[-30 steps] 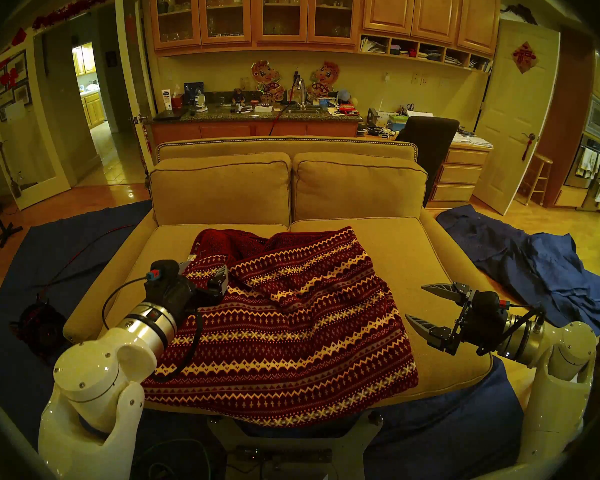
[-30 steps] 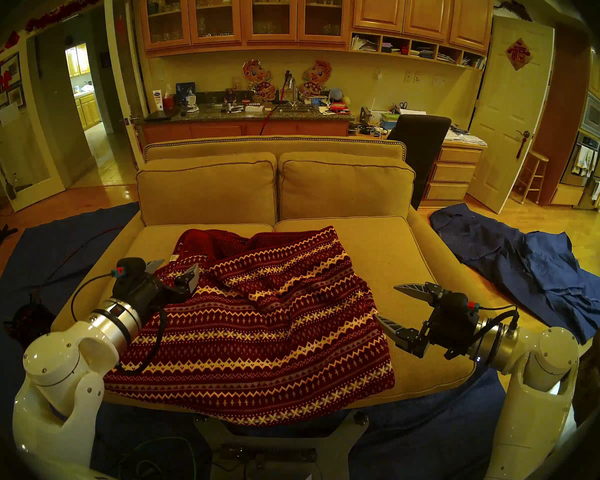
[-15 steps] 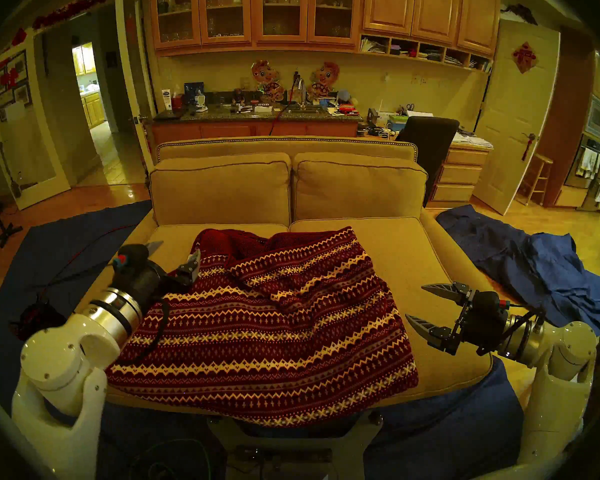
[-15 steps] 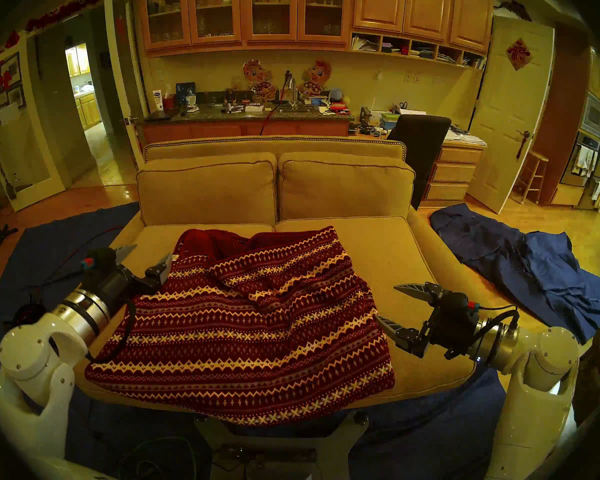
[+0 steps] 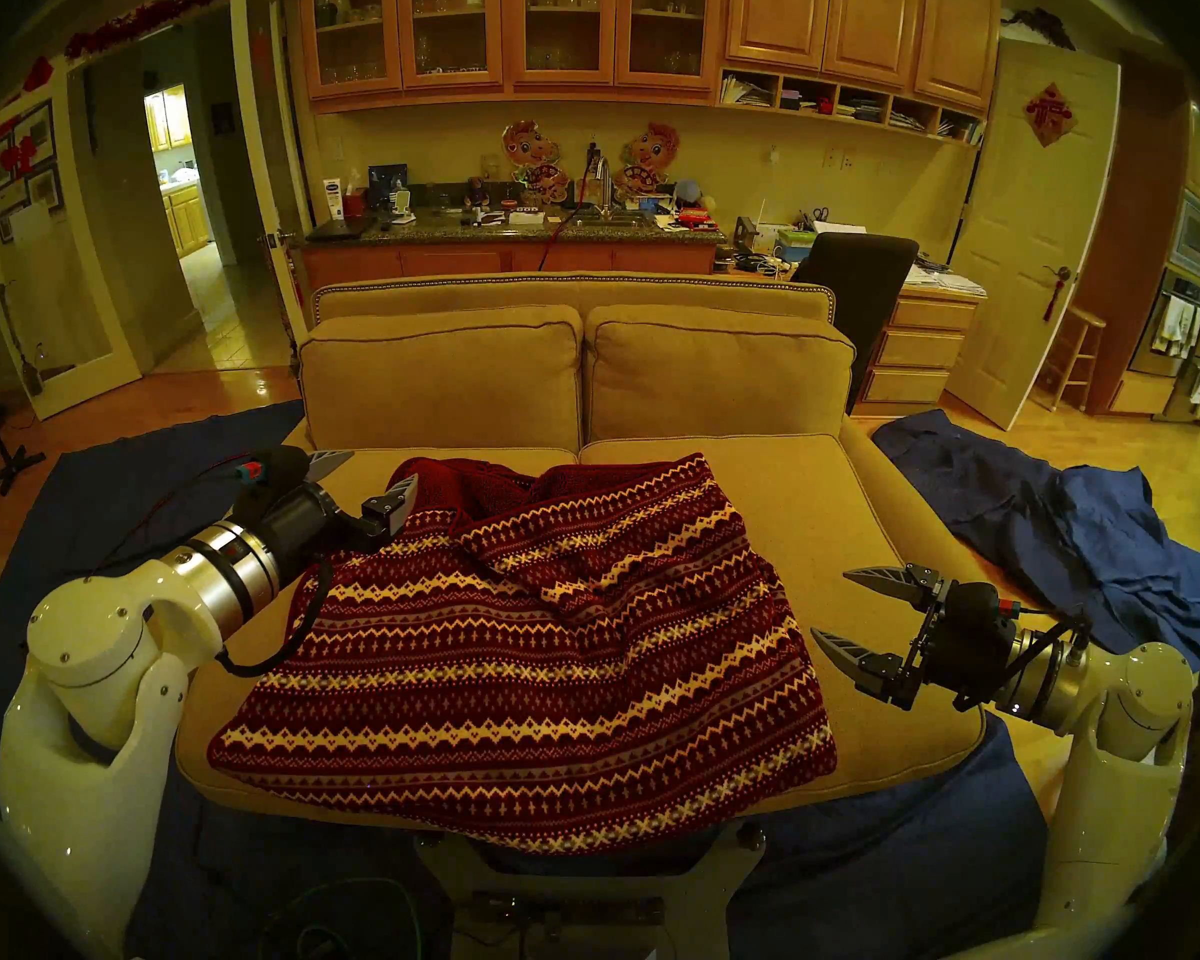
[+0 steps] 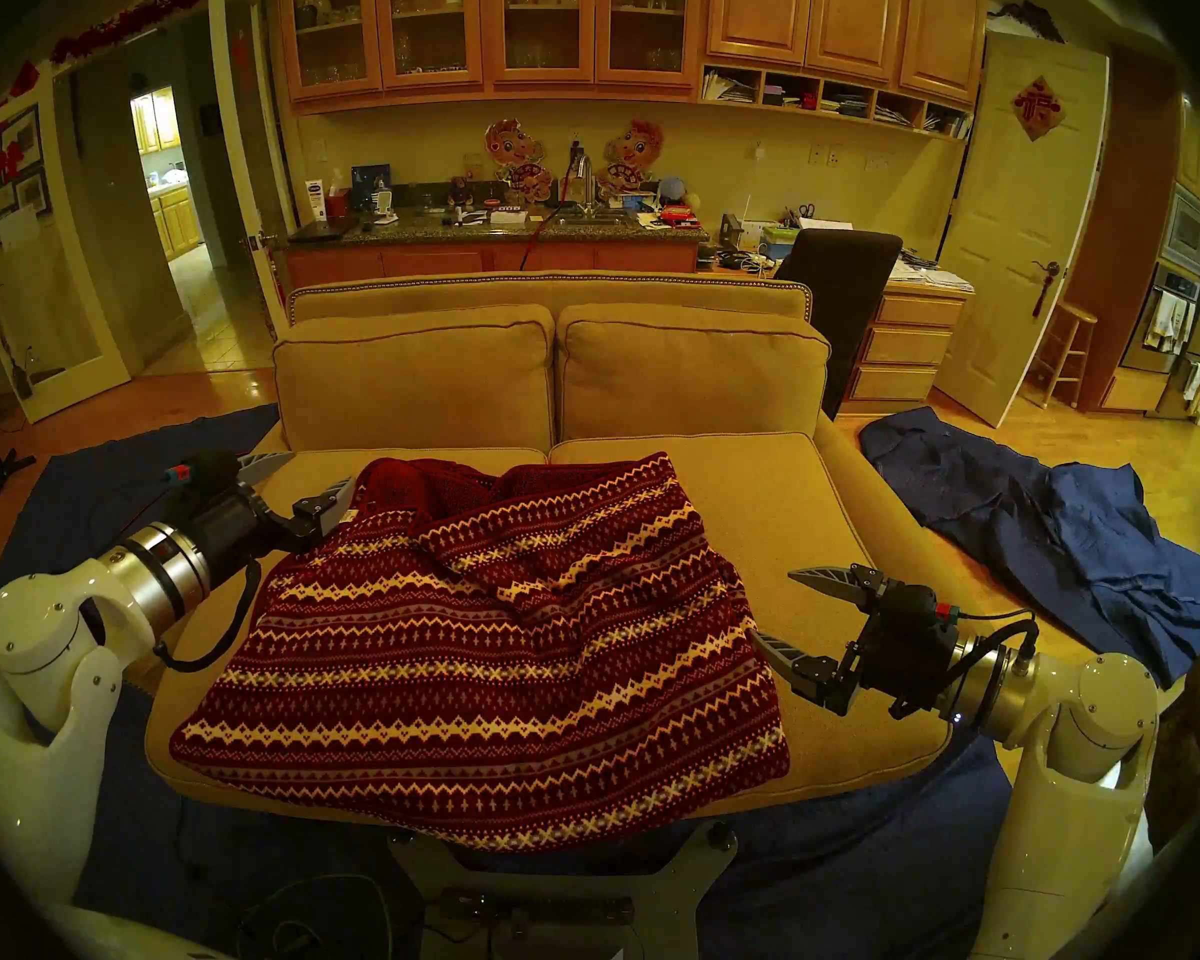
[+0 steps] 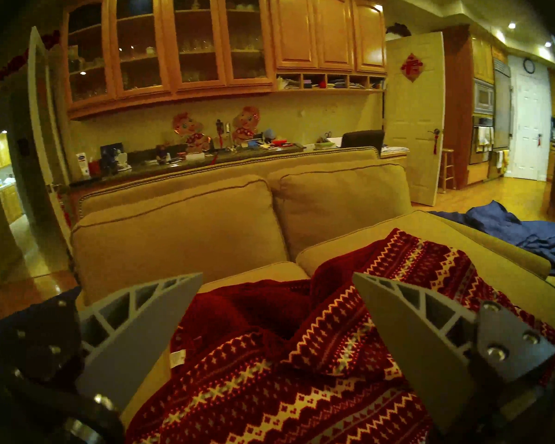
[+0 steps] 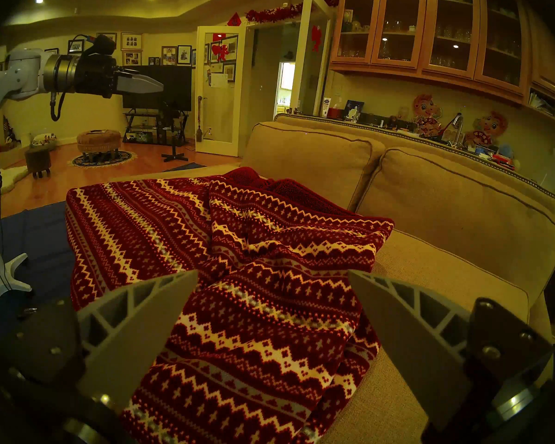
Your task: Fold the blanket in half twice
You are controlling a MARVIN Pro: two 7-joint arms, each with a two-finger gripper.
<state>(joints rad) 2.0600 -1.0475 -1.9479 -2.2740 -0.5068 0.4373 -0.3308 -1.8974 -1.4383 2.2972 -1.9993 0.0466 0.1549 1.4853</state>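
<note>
The blanket (image 5: 535, 654) (image 6: 500, 661) (image 7: 269, 369) (image 8: 237, 257), dark red with cream and grey patterned bands, lies rumpled on the sofa seat, its front edge hanging over the seat front and its plain red reverse showing at the back. My left gripper (image 5: 379, 470) (image 6: 320, 474) (image 7: 277, 280) hovers open above the blanket's far left corner, holding nothing. My right gripper (image 5: 829, 605) (image 6: 770, 605) (image 8: 273, 276) stands open just off the blanket's right edge, over bare seat cushion, also empty.
The tan sofa (image 5: 860, 522) has two back cushions behind the blanket. A wrinkled blue cloth (image 5: 1082, 543) lies on the floor to the right. A dark blue floor sheet (image 5: 98, 508) spreads under and left of the sofa. A black cable loops from my left wrist back to the arm, clear of the blanket.
My left arm has swung left and back, its open gripper moving from over the blanket's left part to above the far left corner. The right arm and the blanket have not moved.
</note>
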